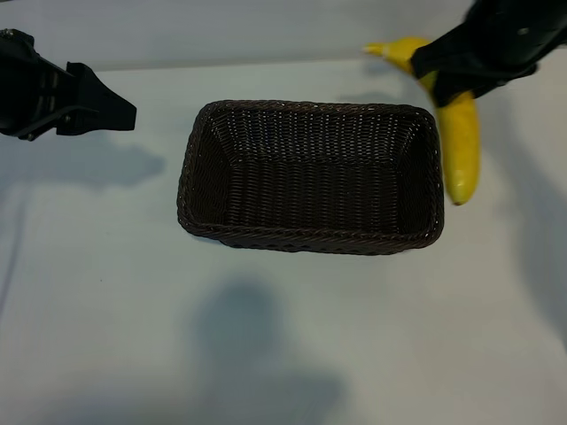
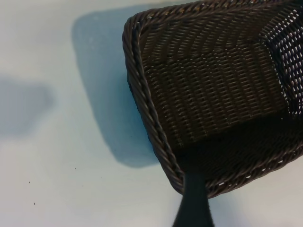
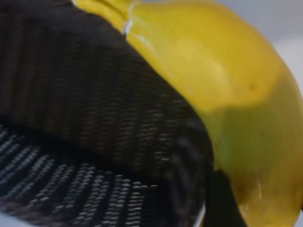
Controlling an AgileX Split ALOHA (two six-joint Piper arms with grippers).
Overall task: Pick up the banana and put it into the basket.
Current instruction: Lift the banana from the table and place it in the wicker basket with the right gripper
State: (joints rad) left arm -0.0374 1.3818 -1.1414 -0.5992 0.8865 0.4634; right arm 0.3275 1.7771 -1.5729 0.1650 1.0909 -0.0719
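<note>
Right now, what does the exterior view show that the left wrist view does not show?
Only the exterior view shows the banana, clamped by the right gripper beside the basket, outside its right end, and the left gripper, open, apart from the basket's left end. Only the left wrist view shows one corner of the braided rim close up. Both show the basket with nothing inside on the white table.

A plain white table [image 1: 106, 292] carries the scene. The dark wicker basket [image 1: 310, 237] sits on it, centred.
</note>
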